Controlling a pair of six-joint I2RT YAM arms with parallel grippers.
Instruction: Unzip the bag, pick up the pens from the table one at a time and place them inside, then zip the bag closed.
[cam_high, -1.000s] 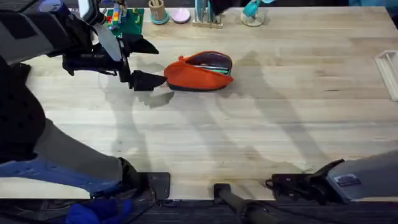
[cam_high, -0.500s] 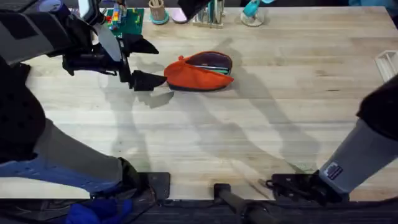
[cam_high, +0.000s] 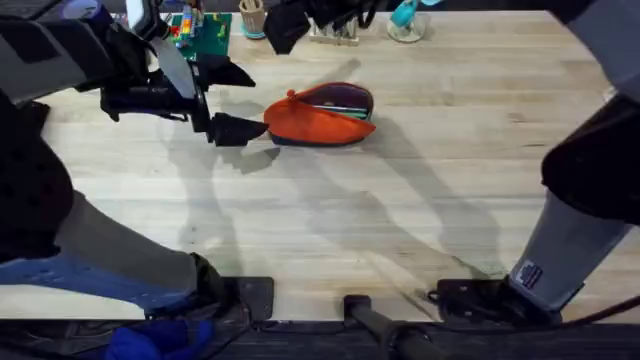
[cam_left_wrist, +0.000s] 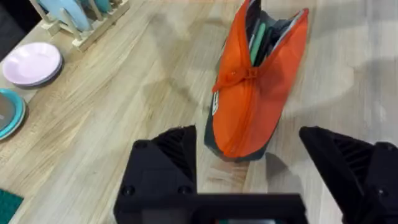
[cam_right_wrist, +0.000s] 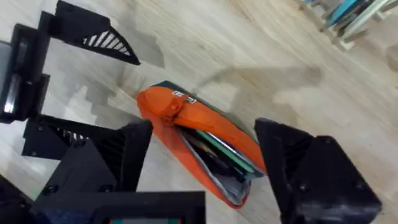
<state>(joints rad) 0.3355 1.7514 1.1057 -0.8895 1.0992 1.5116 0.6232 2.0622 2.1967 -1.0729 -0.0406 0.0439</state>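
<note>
Evidently the loading step is finished and the closing step is in hand: one bag (cam_high: 322, 115) lies on the table (cam_high: 400, 220), a little toward eleven o'clock from the table's middle in the overhead view, and its zipper is open along most of its length, with the small orange pull (cam_left_wrist: 247, 73) sitting toward the nine o'clock end, where the opening begins. Inside the gap I can make out at least two pens (cam_right_wrist: 214, 146), a green one and a darker one beside it; the exact count is hard to settle because they overlap, and I see no pen lying loose on the wood. The left gripper (cam_high: 228, 102) sits just beside the bag's nine o'clock end, its two black fingers spread wide and holding nothing, the bag's near end lying between them in the left wrist view. The right gripper (cam_right_wrist: 202, 158) hovers above the bag, fingers likewise parted and empty, the open mouth of the bag framed between them. By my judgement the next move calls for one arm to pin the closed end of the bag while the other pinches that small pull and draws it along the teeth toward the three o'clock end; the pull is tiny, so a precise pinch matters.
</note>
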